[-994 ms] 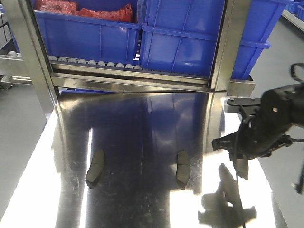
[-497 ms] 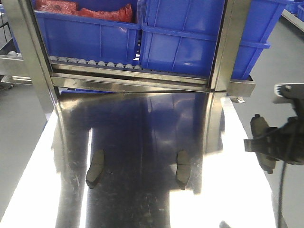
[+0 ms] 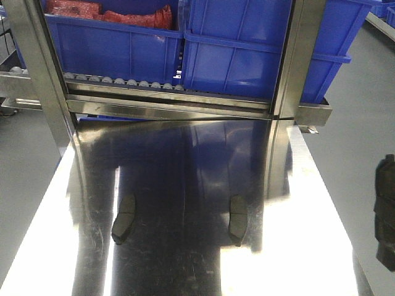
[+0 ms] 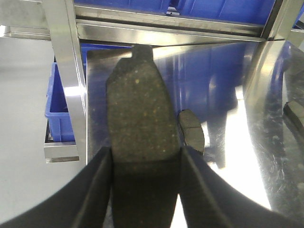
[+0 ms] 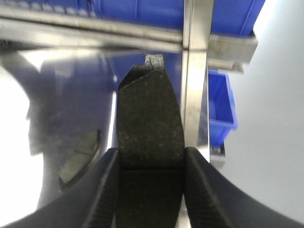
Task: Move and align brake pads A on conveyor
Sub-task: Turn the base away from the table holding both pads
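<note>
Brake pads are split two and two. On the steel tabletop a left pad and a middle pad lie flat and well apart, each pointing lengthwise toward the far roller conveyor and its blue crates. The left gripper is clenched on a third pad. Its dark fingers press the pad's long edges and hold it up off the table, above the left side. The right gripper grasps a fourth pad the same way, over by the right edge of the tabletop. The front view catches only a dark shape at its right border there, too cropped to name. The conveyor shows no pad on it, so I would count no pad as placed. As I judge it, two pads are lifted for carrying, two wait on the steel to be collected, and all the setting down and lining up on the conveyor is left to do.
</note>
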Tool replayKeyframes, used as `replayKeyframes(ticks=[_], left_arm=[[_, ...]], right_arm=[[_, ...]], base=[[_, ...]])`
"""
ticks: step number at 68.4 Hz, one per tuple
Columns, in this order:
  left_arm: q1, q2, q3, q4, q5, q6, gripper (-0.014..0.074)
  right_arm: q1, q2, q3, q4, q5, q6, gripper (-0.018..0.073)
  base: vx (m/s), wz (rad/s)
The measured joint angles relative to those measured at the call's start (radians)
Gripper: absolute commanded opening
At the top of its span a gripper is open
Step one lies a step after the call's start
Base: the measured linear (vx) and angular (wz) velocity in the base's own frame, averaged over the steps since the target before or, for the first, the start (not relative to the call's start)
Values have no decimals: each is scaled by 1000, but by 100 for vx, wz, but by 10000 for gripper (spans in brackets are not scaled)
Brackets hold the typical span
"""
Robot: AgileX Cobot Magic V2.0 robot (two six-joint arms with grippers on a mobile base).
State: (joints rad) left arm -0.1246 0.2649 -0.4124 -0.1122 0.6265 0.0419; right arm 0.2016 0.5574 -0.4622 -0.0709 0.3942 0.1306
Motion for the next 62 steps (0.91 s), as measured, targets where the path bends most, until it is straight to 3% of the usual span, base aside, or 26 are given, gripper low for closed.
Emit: replayKeyframes(ticks=[16, 62], left_arm=[[0, 0, 0, 0, 0, 0, -6], [0, 0, 0, -1, 0, 0, -6]], right_arm=[[0, -101, 24, 0, -1, 0, -8], [0, -108, 24, 0, 8, 0, -8]], base=[[0, 0], [0, 1]])
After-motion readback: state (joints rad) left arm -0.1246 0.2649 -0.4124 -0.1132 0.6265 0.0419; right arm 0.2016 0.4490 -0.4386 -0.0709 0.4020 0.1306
